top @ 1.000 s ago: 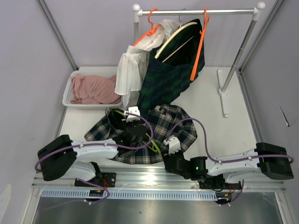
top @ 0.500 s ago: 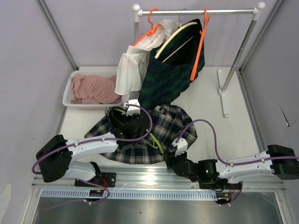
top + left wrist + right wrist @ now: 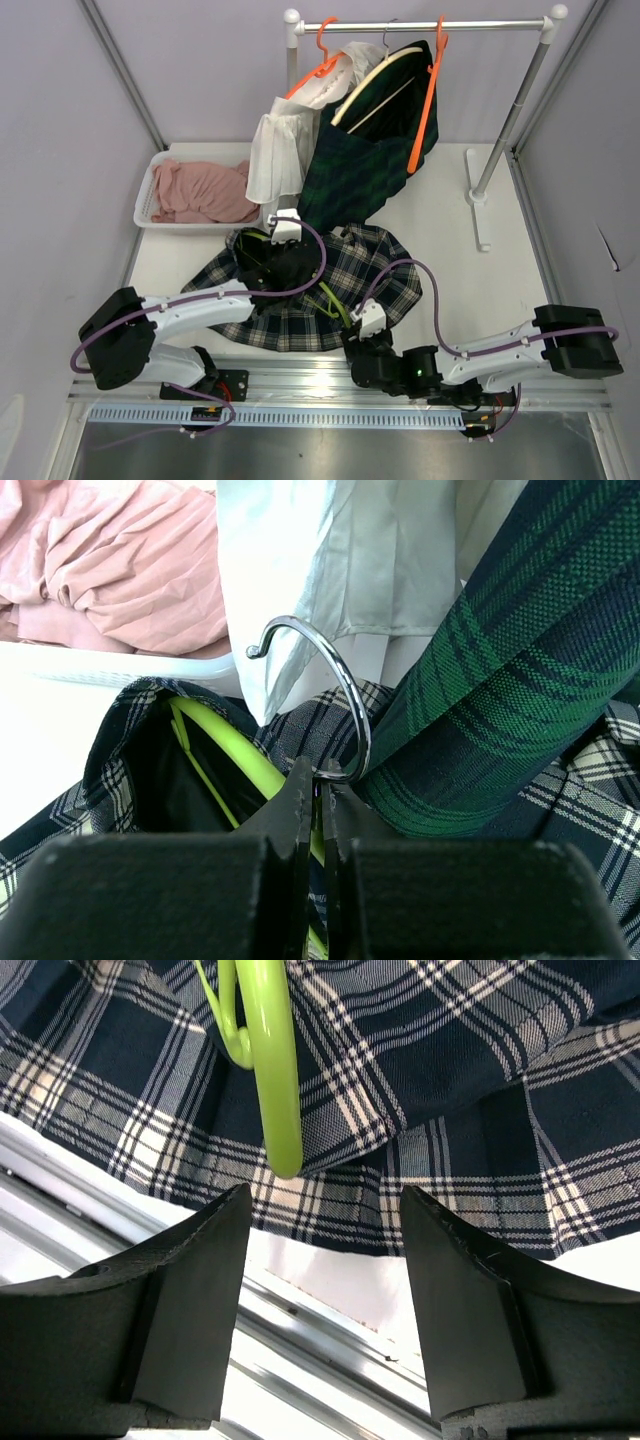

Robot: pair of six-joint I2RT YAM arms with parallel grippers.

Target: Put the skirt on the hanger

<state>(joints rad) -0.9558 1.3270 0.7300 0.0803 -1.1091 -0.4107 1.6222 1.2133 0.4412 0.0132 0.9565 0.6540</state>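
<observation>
Where the left gripper [image 3: 318,777] closes, its fingers [image 3: 296,815] stand almost together, pinched on the foot of the metal hook [image 3: 338,685] of the lime-green hanger [image 3: 225,755]. A dark green tartan garment [image 3: 500,680] hangs down just right of the hook, touching it and crowding the gripper. A white garment [image 3: 330,570] hangs just behind the hook, and beyond that pink cloth [image 3: 110,570] lies in a white basket [image 3: 100,665]. One green arm of the hanger runs into a dark opening of the navy-and-white plaid skirt [image 3: 125,735], which lies spread on the table [image 3: 460,270] under and around the left fingers.

The right gripper [image 3: 320,1260] stands wide open, its fingers [image 3: 190,1290] held apart above the skirt's near hem. Between them, touching neither, the tip of the hanger's other arm lies on the plaid cloth, nearer the finger at the left of that view. Below the hem are a strip of white table and the metal rail [image 3: 120,1220] at the near edge.

From above, both hanging garments drape from the rack [image 3: 420,24]. The tartan's lower end reaches the skirt's far edge beside the left gripper.
</observation>
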